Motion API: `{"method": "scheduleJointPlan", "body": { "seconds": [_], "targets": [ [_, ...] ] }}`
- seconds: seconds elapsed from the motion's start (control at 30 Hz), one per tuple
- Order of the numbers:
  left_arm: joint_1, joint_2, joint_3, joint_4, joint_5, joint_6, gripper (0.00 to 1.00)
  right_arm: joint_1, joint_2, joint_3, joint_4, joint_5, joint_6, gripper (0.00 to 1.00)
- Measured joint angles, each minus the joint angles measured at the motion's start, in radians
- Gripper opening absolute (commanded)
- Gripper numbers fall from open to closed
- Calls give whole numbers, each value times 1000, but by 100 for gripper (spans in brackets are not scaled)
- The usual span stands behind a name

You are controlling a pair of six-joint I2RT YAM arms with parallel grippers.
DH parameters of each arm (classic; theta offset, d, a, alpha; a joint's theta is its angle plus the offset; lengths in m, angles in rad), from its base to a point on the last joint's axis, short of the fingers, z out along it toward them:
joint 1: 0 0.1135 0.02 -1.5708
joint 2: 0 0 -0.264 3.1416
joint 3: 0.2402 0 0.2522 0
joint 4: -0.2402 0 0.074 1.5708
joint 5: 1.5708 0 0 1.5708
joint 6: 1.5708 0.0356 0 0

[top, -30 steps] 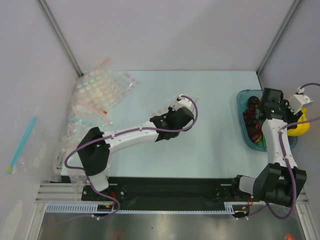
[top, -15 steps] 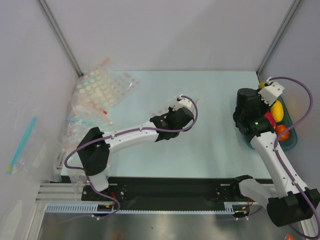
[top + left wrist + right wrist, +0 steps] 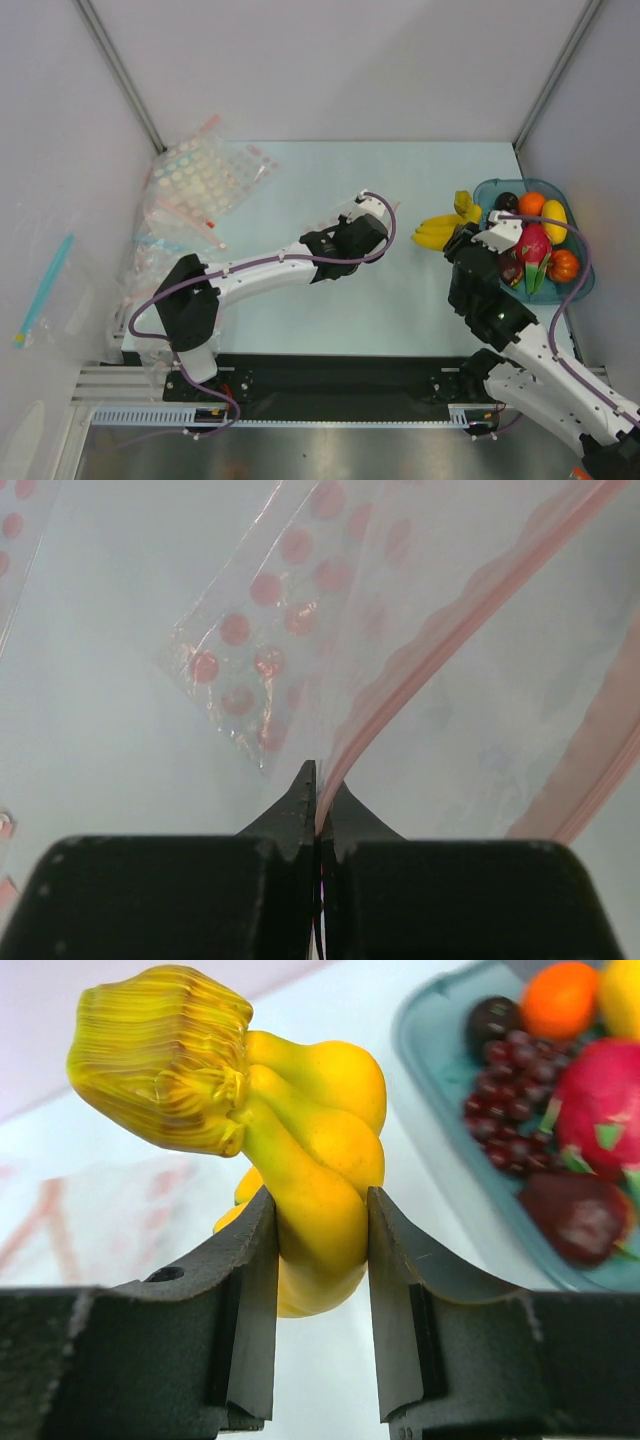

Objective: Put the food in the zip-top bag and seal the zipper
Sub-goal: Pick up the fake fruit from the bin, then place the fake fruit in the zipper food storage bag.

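My right gripper [image 3: 458, 232] [image 3: 320, 1210] is shut on the yellow banana bunch [image 3: 440, 228] [image 3: 300, 1130] and holds it above the table, just left of the teal tray [image 3: 584, 285] [image 3: 425, 1055]. The tray holds a pink dragon fruit [image 3: 535, 245] [image 3: 600, 1100], orange fruits [image 3: 531, 203] [image 3: 560, 1000] and a dark purple-brown fruit [image 3: 580, 1215]. My left gripper [image 3: 365, 212] [image 3: 318, 785] is shut on the pink-red zipper [image 3: 450, 630] of the clear zip-top bag [image 3: 325, 220] [image 3: 260, 650], which lies at the table's middle.
Dark grapes [image 3: 510, 1050] and a yellow fruit [image 3: 554, 222] also lie in the tray. A heap of other clear bags [image 3: 200, 185] lies at the back left corner. Grey walls close the table on three sides.
My right arm has swung left out of the tray with the banana bunch in its jaws. The left arm has not moved.
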Motion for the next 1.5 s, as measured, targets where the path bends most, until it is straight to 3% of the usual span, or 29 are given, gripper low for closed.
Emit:
{"method": "scheduleJointPlan", "body": {
  "seconds": [0.27, 0.6, 0.9, 1.5],
  "targets": [
    [0, 0, 3, 0, 11, 0, 0, 109, -96, -12, 119, -76, -42, 0],
    [6, 0, 11, 0, 12, 0, 0, 128, -212, -77, 192, -235, -120, 0],
    [8, 0, 11, 0, 12, 0, 0, 129, -171, -79, 239, -381, -147, 0],
    [49, 0, 11, 0, 25, 0, 0, 133, -253, -96, 248, -421, -172, 0]
  ]
}}
